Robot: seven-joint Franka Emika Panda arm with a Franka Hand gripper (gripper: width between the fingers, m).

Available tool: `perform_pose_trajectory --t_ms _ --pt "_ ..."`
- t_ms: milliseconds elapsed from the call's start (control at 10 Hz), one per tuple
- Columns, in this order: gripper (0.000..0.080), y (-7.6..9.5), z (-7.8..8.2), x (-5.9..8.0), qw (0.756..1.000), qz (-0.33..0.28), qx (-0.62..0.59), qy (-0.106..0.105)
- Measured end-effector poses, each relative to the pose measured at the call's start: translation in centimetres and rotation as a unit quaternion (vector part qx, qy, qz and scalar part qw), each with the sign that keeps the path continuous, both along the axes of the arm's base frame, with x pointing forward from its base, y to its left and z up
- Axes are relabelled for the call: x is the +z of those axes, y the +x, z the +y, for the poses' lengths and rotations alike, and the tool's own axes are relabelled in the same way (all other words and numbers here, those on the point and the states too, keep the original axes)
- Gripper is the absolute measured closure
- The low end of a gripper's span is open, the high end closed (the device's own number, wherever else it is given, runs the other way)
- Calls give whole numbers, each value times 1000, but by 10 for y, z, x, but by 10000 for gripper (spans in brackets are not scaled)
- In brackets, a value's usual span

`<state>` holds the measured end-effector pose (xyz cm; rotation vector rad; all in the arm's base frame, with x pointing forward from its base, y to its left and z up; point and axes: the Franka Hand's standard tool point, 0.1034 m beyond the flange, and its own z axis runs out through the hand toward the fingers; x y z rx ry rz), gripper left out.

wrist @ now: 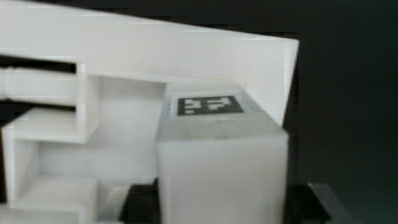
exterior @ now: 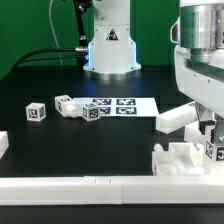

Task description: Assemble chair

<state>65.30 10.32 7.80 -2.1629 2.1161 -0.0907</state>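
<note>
At the exterior view's right my gripper [exterior: 210, 143] reaches down over the partly built white chair [exterior: 183, 160], which stands by the front rail. The wrist view shows the gripper [wrist: 231, 205] shut on a white square bar [wrist: 222, 160] that has a black-and-white tag [wrist: 210, 104] on its end. Dark fingers [wrist: 317, 200] press both sides of the bar. The bar stands against the chair's slab and ledges [wrist: 107, 110]. A tilted white part [exterior: 175, 118] sticks out toward the exterior view's left beside the gripper. Whether it is joined to the chair I cannot tell.
The marker board [exterior: 128, 105] lies mid-table in front of the robot base [exterior: 110, 50]. Three small tagged white pieces [exterior: 37, 112] [exterior: 67, 105] [exterior: 95, 112] lie left of it. A white border rail [exterior: 90, 186] runs along the front, and a white block [exterior: 3, 145] sits at the left edge.
</note>
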Motion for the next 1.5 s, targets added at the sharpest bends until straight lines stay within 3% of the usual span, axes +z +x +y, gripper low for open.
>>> perform_pose_trajectory --t_ms 200,400,500,600,900,1000,1200,1400,1500 --pt "514 -2 2 -1 999 6 32 -9" --pt "236 -9 22 -2 994 24 103 -20" --pt "236 -8 23 -1 979 25 199 -35" --pt "169 -8 22 -1 968 24 248 -39" --pt "150 -8 20 -1 941 21 335 -48" --pt "150 -7 18 -3 916 21 396 -63" --pt "150 -4 23 -11 843 26 528 -95" --pt "150 -3 25 -11 828 26 552 -97" --pt "264 -3 24 -11 833 26 544 -98"
